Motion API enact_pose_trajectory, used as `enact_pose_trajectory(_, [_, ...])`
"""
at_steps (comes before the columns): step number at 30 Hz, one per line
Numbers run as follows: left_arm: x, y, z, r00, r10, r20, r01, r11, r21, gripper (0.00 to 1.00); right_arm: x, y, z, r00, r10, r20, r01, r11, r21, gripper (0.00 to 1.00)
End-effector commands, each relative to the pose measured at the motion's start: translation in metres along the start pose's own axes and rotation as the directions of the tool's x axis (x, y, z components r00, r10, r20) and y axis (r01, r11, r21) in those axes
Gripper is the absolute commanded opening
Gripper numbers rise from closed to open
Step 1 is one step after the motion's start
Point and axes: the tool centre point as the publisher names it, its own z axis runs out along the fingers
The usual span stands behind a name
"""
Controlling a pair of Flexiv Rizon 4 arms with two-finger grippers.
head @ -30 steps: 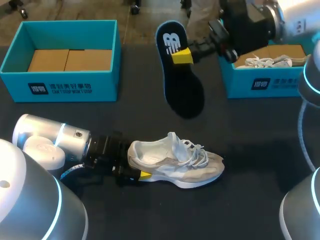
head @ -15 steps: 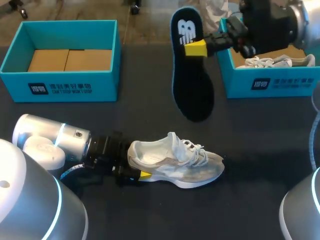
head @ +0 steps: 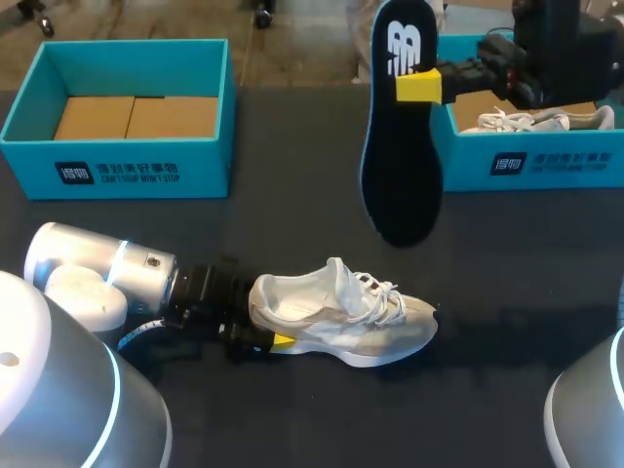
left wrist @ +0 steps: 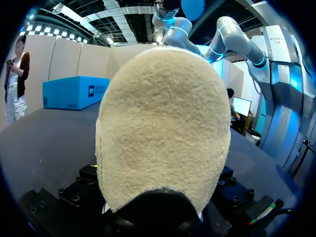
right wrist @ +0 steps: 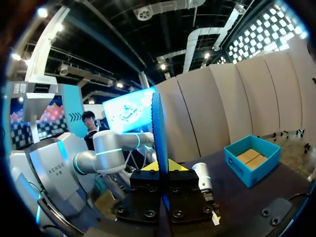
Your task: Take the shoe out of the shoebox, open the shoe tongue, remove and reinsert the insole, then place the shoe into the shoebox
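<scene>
1. Pinching the insole [head: 400, 166] with the right gripper [head: 419, 86], fingers closed on its upper part, toe end hanging in the air over the table.
2. Clamping the shoe's [head: 351, 317] heel with the left gripper [head: 263, 331] near the table's front edge.
3. Showing the insole [right wrist: 159, 143] edge-on in the right wrist view, and its flat face from overhead.
4. Filling the left wrist view with the shoe's heel [left wrist: 163, 133], hiding the fingers there.

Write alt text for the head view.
The right gripper holds a black insole aloft over the table, while the left gripper grips the heel of a white shoe. A teal shoebox stands far left, a second shoebox far right.
</scene>
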Motion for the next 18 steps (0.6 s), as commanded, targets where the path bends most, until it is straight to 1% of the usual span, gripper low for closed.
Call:
enact_pose_trajectory(1, [-0.002, 0.002, 0.002, 1.000, -0.001, 0.000, 0.001, 1.000, -0.001, 0.00, 0.000, 0.000, 0.000, 1.000, 0.001, -0.001, -0.001, 1.000, 0.002, 0.00])
enact_pose_trajectory(9, [-0.002, 0.002, 0.002, 1.000, -0.001, 0.000, 0.001, 1.000, -0.001, 0.00, 0.000, 0.000, -0.001, 1.000, 0.006, 0.003, -0.006, 1.000, -0.004, 0.00])
enact_pose_trajectory(10, [-0.002, 0.002, 0.002, 1.000, -0.001, 0.000, 0.001, 1.000, -0.001, 0.00, 0.002, 0.000, -0.003, 1.000, 0.017, 0.018, -0.017, 1.000, -0.019, 0.00])
enact_pose_trajectory(13, [-0.002, 0.002, 0.002, 1.000, -0.001, 0.000, 0.001, 1.000, -0.001, 0.00, 0.007, 0.002, -0.008, 0.999, 0.044, 0.028, -0.043, 0.999, -0.030, 0.00])
enact_pose_trajectory(18, [-0.002, 0.002, 0.002, 1.000, -0.001, 0.000, 0.001, 1.000, -0.001, 0.00, 0.014, 0.007, -0.012, 0.995, 0.085, 0.044, -0.084, 0.996, -0.024, 0.00])
